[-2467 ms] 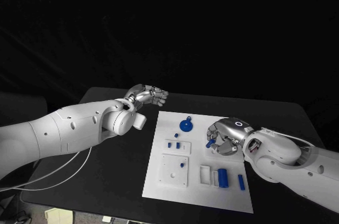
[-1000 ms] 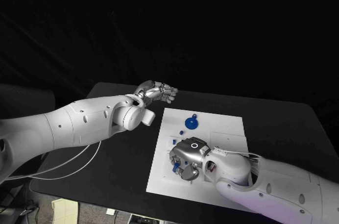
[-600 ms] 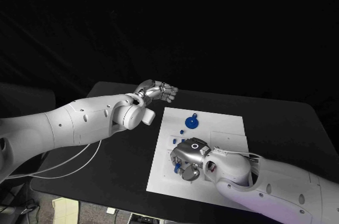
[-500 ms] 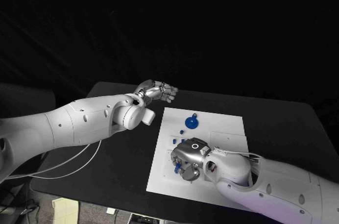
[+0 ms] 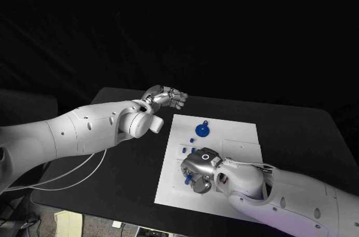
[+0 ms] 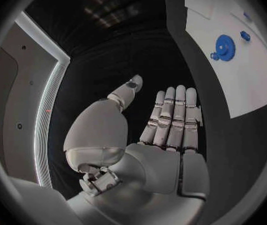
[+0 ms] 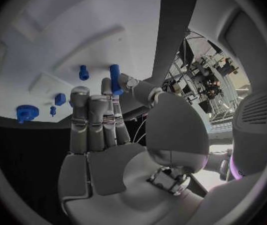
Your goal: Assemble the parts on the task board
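Note:
The white task board [image 5: 232,138] lies in the middle of the black table. My right hand [image 5: 199,170] hovers over the board's near left part and pinches a blue peg [image 7: 115,79] between thumb and a finger; the peg [image 5: 187,179] pokes out at the hand's left side. Close by the held peg, a shorter blue peg [image 7: 83,72] stands in the board. A blue gear [image 5: 203,129] sits at the board's far end, with small blue pieces [image 5: 191,140] just nearer. My left hand [image 5: 166,97] floats beyond the board's far left corner, fingers straight, holding nothing.
The board [image 6: 233,65] with the gear [image 6: 224,46] lies off to one side of my left hand [image 6: 165,135]. My right forearm [image 5: 284,190] covers the board's near right part. Bare black table [image 5: 127,159] stretches left of the board.
Since 2.5 s ago my right hand carried the blue peg from the board's right middle to its near left part. Over the last second it sank slightly. The left hand has kept still.

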`<act>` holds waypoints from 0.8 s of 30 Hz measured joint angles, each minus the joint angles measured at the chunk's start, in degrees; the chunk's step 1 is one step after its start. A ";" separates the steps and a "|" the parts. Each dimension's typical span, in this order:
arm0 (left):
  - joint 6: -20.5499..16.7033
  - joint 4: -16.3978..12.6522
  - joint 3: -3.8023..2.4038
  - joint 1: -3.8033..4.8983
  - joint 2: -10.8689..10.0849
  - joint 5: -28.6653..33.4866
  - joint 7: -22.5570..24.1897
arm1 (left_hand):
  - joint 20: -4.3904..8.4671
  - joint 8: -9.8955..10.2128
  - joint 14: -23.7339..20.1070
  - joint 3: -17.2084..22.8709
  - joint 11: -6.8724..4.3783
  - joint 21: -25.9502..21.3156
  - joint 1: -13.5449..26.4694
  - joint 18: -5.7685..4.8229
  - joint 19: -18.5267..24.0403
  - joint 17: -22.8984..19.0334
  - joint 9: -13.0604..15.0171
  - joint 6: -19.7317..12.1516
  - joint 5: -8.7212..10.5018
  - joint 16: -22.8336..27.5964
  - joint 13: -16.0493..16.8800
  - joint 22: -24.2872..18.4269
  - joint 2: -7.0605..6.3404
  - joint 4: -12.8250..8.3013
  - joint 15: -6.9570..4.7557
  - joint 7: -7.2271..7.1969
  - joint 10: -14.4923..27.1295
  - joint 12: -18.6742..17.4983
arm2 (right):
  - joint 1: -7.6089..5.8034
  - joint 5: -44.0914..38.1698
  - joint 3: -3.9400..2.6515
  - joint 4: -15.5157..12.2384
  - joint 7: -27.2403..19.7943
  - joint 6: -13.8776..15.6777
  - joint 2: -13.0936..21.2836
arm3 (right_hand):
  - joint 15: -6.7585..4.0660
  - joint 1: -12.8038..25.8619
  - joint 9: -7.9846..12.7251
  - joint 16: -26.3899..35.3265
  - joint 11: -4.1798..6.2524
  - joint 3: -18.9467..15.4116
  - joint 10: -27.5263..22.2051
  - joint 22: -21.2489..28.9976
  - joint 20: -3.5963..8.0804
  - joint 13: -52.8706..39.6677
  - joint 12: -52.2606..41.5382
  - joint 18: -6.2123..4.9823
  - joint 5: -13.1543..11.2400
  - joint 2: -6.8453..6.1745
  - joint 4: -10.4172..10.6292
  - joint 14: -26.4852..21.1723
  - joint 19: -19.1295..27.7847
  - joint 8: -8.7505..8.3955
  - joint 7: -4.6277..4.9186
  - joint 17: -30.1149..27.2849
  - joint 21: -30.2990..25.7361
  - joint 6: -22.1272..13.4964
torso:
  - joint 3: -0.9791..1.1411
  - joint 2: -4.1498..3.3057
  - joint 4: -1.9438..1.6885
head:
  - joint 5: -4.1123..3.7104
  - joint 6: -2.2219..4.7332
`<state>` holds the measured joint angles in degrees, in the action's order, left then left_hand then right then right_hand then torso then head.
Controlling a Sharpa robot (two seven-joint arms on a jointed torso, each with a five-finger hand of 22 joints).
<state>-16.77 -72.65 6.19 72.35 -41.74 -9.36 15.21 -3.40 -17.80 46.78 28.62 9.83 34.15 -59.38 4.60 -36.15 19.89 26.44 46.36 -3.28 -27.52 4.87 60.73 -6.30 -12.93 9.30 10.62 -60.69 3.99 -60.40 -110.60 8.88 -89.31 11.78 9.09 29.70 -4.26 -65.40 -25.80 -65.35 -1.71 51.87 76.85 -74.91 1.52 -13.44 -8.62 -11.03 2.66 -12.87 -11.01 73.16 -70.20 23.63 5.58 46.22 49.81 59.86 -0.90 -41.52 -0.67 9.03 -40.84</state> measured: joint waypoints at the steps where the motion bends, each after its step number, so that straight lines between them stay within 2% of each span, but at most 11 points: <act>1: 0.01 -0.01 0.00 0.00 0.00 0.00 0.00 | 0.00 0.00 0.00 0.00 0.00 0.00 0.00 0.00 0.00 0.00 0.00 0.00 0.00 0.00 0.00 0.00 0.00 0.00 0.00 0.00 0.00 0.00 | 0.01 -0.09 0.05 0.04 0.02 -0.01 -0.05 | 0.00 0.00 0.00 0.00 0.01 0.00 -0.01 0.00 0.00 0.00 0.02 0.00 0.00 0.00 0.00 0.00 0.00 0.00 0.00 0.00 0.00 0.00 | -0.01 0.00 -0.01 | -0.03 0.00; 4: 0.02 -0.04 0.00 0.00 -0.01 0.00 -0.01 | 0.00 0.00 0.00 0.00 0.00 0.00 0.00 -0.01 0.00 0.00 0.00 0.00 0.00 0.00 0.00 0.00 0.00 0.00 0.00 0.00 0.00 0.00 | 0.06 -0.36 0.19 0.16 0.08 -0.02 -0.18 | 0.01 -0.06 0.00 0.00 -0.14 -0.01 0.14 0.00 0.00 0.00 0.05 0.00 0.00 0.05 -0.01 0.01 0.00 0.00 -0.04 0.00 0.00 0.03 | -0.01 0.00 -0.02 | -0.05 -0.08; 13: 0.03 -0.09 0.00 0.00 -0.08 0.00 -0.02 | 0.00 0.00 0.00 0.00 0.00 0.00 0.00 -0.12 0.00 0.05 0.00 0.00 0.00 0.00 -0.05 -0.01 0.00 0.00 0.00 0.00 0.00 0.00 | 0.05 -1.54 1.14 0.77 0.52 0.03 -1.17 | 0.06 -0.08 -0.06 0.00 -0.14 0.07 0.14 0.00 -0.01 -0.21 0.04 0.00 -0.01 0.06 -0.23 0.05 0.00 -0.01 -0.25 0.00 0.00 0.19 | -0.03 0.00 -0.05 | -0.03 -0.24; 24: 0.06 -0.16 0.00 0.00 -0.06 0.00 -0.04 | -0.20 0.00 0.00 0.00 0.00 -0.22 0.00 -0.17 0.20 0.10 0.01 0.00 0.00 0.20 -0.06 0.04 0.00 0.00 0.00 0.00 0.00 0.00 | 0.25 -3.02 1.36 0.87 1.24 0.11 -1.72 | -0.10 -0.08 -1.19 0.00 -0.14 0.07 0.14 0.00 0.03 -0.18 0.03 0.00 -0.02 0.05 -0.24 -0.12 -0.22 -0.08 -0.27 0.00 0.00 0.17 | -0.03 -0.01 -0.07 | -0.01 -0.37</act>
<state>-16.71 -72.80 6.19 72.35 -41.80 -9.36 15.17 -3.59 -17.80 46.78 28.62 9.83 33.93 -59.38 4.43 -35.96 19.99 26.45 46.36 -3.28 -27.32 4.81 60.77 -6.30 -12.93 9.30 10.62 -60.70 3.99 -60.15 -113.62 10.24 -88.45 13.02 9.20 27.98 -4.35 -65.48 -26.99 -65.35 -1.85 51.95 76.99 -74.91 1.55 -13.63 -8.59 -11.03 2.64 -12.81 -11.25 73.04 -70.42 23.55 5.32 46.22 49.80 60.03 -0.93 -41.53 -0.74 9.03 -41.22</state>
